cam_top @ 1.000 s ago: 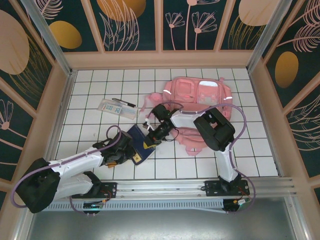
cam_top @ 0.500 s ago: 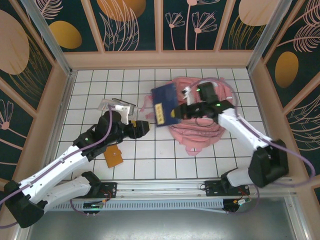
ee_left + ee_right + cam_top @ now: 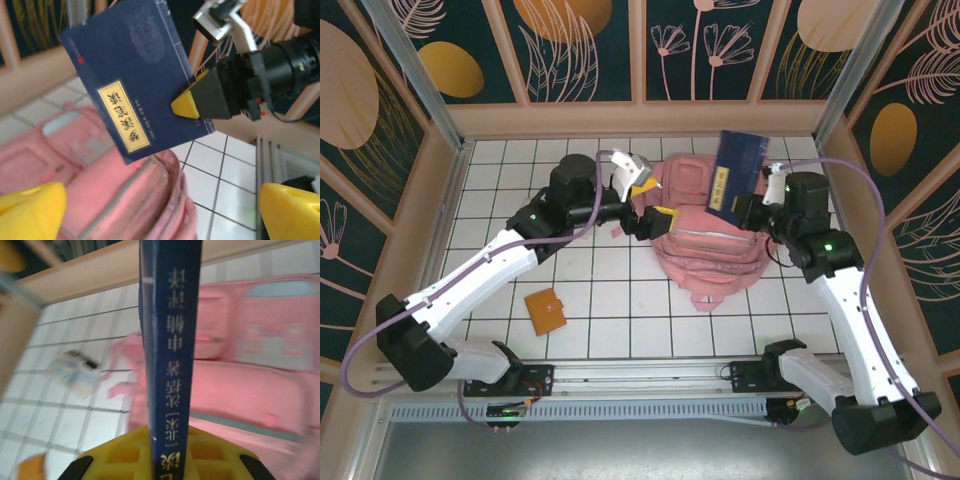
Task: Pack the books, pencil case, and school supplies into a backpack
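One book (image 3: 738, 170), edge-gripped by right end effector (image 3: 748, 207), above backpack (image 3: 705, 255)

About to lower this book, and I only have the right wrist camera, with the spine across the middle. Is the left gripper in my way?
Observer: The left gripper is at the backpack's left side, jaws wide open, apart from the blue book.
Operator: Which way does the cover face?
Observer: Its yellow-labelled cover faces the left wrist camera; the right gripper pinches one edge.
Operator: Anything left unpacked?
Observer: An orange notebook lies flat on the tiled table, near left, apart from the backpack.
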Controlling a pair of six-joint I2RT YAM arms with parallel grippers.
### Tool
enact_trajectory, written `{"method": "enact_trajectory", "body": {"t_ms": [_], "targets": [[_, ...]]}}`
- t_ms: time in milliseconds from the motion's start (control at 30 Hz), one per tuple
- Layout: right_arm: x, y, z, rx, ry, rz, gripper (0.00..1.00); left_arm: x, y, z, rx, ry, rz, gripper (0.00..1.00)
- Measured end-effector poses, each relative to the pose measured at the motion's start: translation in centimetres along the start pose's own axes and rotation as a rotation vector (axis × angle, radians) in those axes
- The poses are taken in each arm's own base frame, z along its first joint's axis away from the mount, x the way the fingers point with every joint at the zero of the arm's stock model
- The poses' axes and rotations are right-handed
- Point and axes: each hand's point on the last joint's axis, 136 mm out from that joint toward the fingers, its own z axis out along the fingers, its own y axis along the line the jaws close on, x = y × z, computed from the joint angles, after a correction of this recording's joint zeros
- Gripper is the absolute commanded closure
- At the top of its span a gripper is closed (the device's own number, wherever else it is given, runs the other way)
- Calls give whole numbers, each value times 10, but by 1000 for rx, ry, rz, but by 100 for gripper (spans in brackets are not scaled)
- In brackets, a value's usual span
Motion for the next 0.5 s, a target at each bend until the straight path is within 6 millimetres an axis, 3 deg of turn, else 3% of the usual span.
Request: {"method": "enact_trajectory", "body": {"t_ms": [100, 233, 367, 500], "targets": [[-4, -48, -11, 241, -24, 43, 100, 29, 9, 23, 32, 71, 162, 14], [-14, -100, -31, 450, -61, 153, 100, 93, 50, 80, 15, 248, 216, 27], [-12, -115, -38, 495, -62, 221, 100, 148, 89, 124, -28, 415, 243, 18], [-7, -115, -37, 476, -38, 234, 100, 183, 100, 132, 4, 538, 317, 11]]}}
